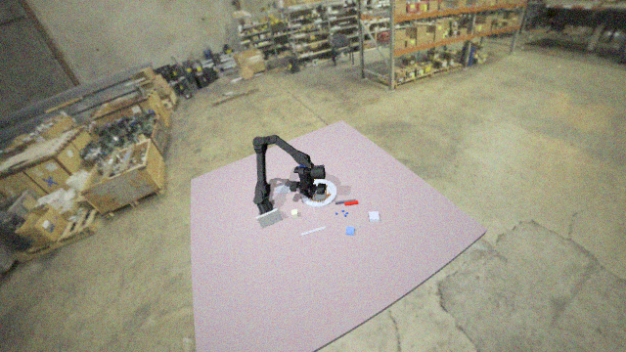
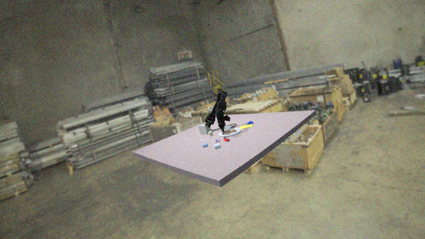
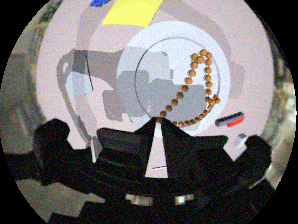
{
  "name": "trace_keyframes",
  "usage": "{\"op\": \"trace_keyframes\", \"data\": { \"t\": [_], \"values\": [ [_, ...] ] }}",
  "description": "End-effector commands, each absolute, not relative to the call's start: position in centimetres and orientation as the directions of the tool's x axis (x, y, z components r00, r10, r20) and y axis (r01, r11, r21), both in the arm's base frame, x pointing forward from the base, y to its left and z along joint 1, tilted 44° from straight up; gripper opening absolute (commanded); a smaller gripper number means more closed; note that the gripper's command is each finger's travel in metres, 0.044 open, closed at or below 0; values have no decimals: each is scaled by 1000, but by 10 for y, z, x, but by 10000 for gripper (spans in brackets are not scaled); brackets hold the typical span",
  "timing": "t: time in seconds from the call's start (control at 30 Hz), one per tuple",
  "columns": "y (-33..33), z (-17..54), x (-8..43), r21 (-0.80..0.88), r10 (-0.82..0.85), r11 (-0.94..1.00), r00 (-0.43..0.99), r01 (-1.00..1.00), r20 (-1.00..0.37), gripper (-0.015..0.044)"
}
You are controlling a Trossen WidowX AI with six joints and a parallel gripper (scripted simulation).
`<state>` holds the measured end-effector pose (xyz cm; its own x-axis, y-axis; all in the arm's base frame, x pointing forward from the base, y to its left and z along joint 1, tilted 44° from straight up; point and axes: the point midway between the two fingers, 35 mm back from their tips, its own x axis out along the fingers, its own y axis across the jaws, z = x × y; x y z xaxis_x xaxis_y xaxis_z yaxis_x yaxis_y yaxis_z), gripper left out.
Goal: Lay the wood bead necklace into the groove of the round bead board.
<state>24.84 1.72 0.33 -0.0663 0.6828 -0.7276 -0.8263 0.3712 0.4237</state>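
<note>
The round bead board (image 1: 334, 191) (image 3: 223, 75) is pale and flat, with a thin circular groove. The wood bead necklace (image 3: 208, 77) is a string of orange-brown beads. It makes a narrow, bent loop over the board's right half in the wrist view, with a tight bend near the top and a bunched spot at the right. Part of it crosses inside the groove line. My gripper (image 1: 313, 198) (image 2: 223, 131) (image 3: 158, 119) is low over the board's near edge, shut on a bead at the necklace's near end. The fingers hide part of the board and beads there.
A yellow piece (image 2: 246, 126) (image 3: 132, 12) lies beyond the board. A red-and-dark object (image 1: 351, 202) (image 3: 235, 120) lies beside the board. A white block (image 1: 374, 215), a blue block (image 1: 350, 231), small blue pieces (image 1: 343, 213), a white stick (image 1: 313, 230), a cream cube (image 1: 294, 212) and a grey panel (image 1: 270, 218) are nearby.
</note>
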Motion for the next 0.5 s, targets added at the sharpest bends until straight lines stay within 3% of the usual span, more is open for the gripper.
{"op": "trace_keyframes", "data": {
  "t": [0.0,0.13,0.47],
  "values": [
    [21,0,246,429,683,371,-71,-823,-727,0],
    [21,0,246,429,683,371,-71,-823,-727,0],
    [18,1,248,423,679,376,-66,-825,-731,263]
  ]
}}
